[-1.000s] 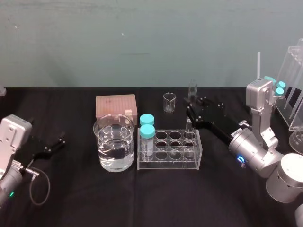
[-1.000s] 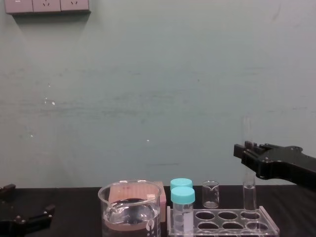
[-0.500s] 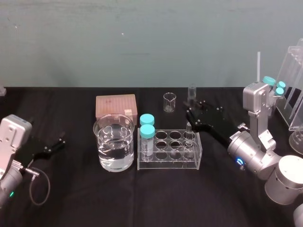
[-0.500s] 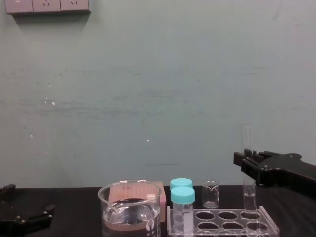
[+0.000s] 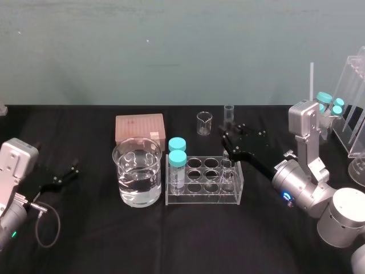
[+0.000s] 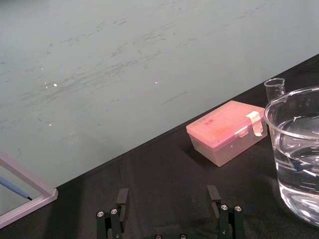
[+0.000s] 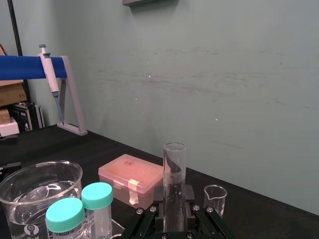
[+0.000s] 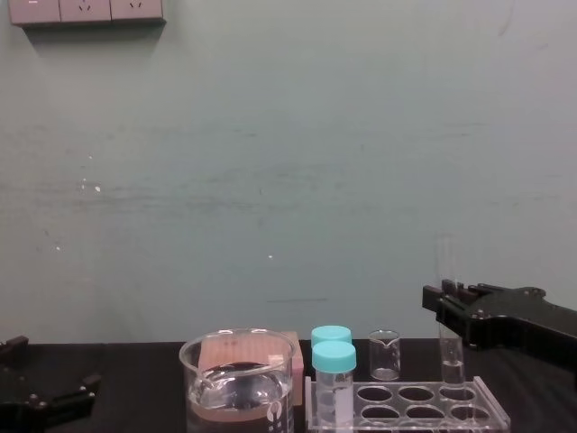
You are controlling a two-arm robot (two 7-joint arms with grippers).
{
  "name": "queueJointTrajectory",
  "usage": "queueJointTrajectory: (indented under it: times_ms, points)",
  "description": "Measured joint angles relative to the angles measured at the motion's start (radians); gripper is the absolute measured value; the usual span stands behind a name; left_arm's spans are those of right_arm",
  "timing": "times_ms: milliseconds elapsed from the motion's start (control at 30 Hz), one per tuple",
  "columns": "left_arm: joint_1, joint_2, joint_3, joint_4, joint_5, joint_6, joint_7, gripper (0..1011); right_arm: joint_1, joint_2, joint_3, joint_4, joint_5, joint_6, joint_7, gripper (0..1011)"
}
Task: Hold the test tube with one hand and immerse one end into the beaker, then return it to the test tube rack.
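The right gripper clamps the test tube upright, with its lower end in a right-end hole of the rack. The rack stands just beside the beaker. The left gripper rests spread open at the table's left.

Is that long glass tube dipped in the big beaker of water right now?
No, the right gripper holds the test tube upright at the right end of the test tube rack, apart from the beaker.
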State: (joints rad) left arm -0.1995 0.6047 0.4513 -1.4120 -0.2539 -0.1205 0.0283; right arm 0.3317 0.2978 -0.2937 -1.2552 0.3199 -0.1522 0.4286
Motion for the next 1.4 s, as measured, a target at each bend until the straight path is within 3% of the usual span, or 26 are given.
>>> queueJointTrajectory:
  times_ms: [1400]
  points:
    - [0.000, 0.000, 0.000, 0.000, 0.000, 0.000, 0.000, 1000, -0.008, 0.002, 0.000, 0.008, -0.021, 0.006, -0.008, 241]
